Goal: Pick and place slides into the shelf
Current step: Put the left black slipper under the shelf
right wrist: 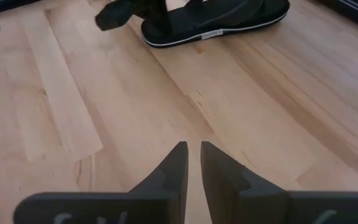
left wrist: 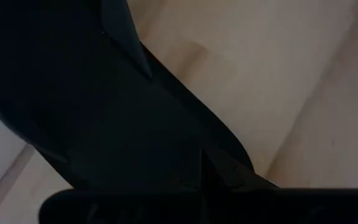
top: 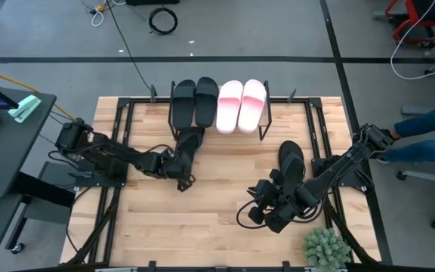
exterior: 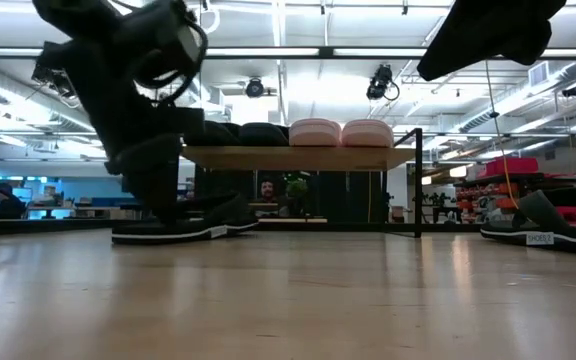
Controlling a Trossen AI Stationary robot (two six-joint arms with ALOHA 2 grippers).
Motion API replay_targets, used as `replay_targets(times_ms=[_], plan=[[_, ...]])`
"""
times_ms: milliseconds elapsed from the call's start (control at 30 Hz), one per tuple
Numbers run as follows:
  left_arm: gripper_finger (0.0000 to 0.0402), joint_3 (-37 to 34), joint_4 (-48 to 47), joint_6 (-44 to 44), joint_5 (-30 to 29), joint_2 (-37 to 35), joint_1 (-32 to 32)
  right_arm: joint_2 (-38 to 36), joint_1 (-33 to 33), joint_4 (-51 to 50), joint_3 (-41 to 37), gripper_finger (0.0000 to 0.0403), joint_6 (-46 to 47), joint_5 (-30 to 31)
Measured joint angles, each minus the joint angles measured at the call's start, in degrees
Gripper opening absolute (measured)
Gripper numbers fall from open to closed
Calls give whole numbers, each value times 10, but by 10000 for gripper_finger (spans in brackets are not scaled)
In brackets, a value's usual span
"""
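**Left fingers at a black slide, right fingers nearly closed on nothing**

We see the left gripper (top: 181,168) at centre-left of the high view, down at the black slide on the table (top: 188,148) just in front of the shelf (top: 285,102). In the left wrist view this slide (left wrist: 92,93) fills about the left half of the frame as a dark mass against the pale table (left wrist: 278,68); we cannot tell how far the left fingers are open or whether they grip it. In the low view the same slide (exterior: 183,228) lies flat on the table at left, with the arm's dark bulk over it.

The right gripper (top: 266,211) sits at lower centre-right of the high view. In the right wrist view its fingers (right wrist: 174,165) stand almost together, a narrow slit between them, holding nothing, with only bare wood under them. A second black slide (top: 291,159) lies on the table just above that gripper in the high view; it shows at the upper middle of the right wrist view (right wrist: 229,18), sole down, with a white edge line.

On the shelf at upper centre, two black slides (top: 194,102) rest side by side, and two pink-and-white slides (top: 242,104) touch them on the right, pink fading to white
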Motion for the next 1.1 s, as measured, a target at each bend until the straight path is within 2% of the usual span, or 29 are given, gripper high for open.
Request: replay_targets(times_ms=[300,800,933,1100], plan=[[1,4,69,29,-1,1,82,0,0,-1,0,50,-5,0],[2,4,78,37,2,1,205,0,0,-1,0,50,-5,0],[2,4,76,46,19,1,214,0,0,-1,0,50,-5,0],[2,4,82,30,41,1,163,0,0,-1,0,50,-5,0]])
